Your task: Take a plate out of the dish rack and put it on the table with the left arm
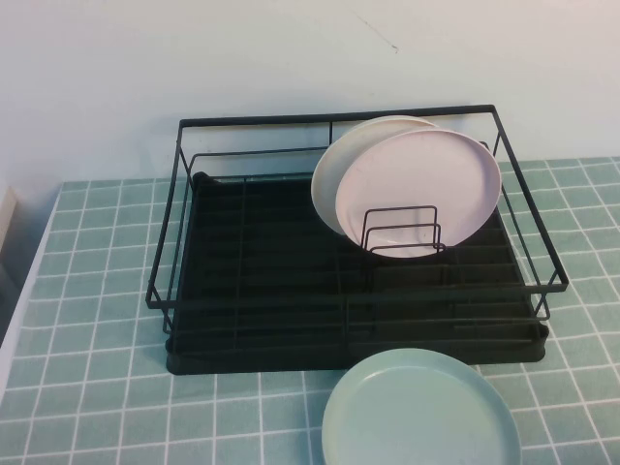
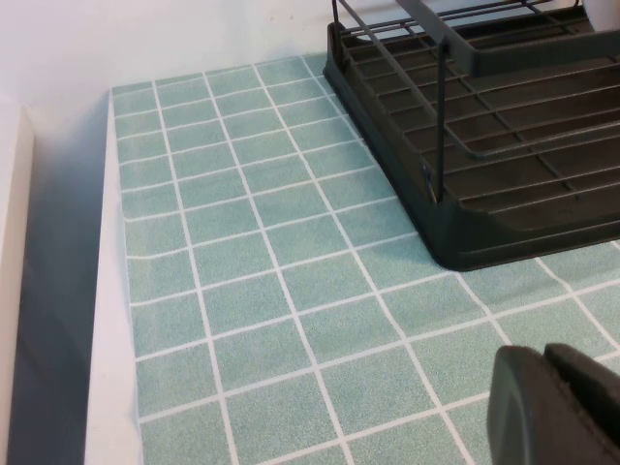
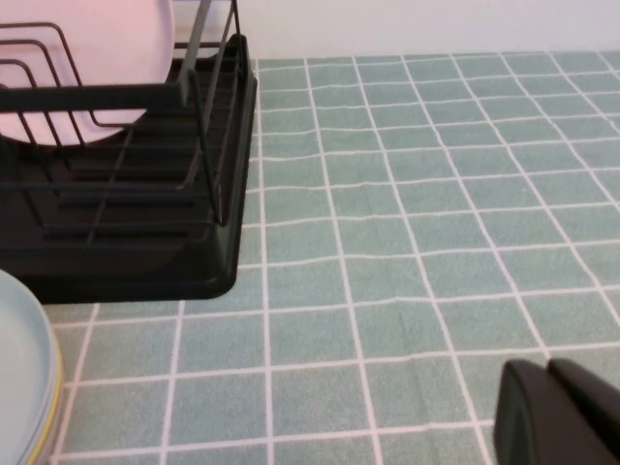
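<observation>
High view: round pale pink plastic plate (image 1: 426, 189) stands on edge in black wire dish rack (image 1: 252, 271), right half, fronting cream plate (image 1: 334, 179). Left gripper (image 2: 557, 407) low over teal tiled surface (image 2: 252, 291) beside rack's left corner, plate well away across rack; right gripper (image 3: 557, 412) parked; both look closed, empty.

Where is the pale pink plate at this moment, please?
In the high view the pale pink plate stands on edge in the right rear part of the dish rack, leaning in front of the cream-white plate, behind the wire dividers.
</observation>
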Available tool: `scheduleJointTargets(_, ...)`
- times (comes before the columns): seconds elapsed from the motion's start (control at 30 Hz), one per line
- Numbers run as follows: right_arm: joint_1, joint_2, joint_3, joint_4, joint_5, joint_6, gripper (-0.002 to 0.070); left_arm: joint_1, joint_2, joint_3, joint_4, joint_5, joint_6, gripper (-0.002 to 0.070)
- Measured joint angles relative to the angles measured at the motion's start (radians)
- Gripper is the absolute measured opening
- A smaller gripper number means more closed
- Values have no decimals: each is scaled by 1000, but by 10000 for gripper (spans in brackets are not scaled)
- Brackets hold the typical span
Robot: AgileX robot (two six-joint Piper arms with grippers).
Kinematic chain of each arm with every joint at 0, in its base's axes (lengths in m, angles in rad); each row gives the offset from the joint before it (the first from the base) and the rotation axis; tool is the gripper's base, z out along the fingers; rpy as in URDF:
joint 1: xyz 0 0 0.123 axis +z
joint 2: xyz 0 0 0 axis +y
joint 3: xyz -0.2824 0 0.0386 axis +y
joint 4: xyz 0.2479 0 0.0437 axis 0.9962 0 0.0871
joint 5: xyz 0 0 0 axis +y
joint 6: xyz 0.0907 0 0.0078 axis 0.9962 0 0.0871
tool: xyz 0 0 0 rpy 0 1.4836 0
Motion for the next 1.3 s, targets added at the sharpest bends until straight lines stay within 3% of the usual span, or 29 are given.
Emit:
scheduleJointTargets(0.97,0,0,0,0,0,0,-1,0,0,0,0,0,9,-3)
scheduleJointTargets(1.3,0,0,0,0,0,0,-1,2,0,12,2,-126,9,-3)
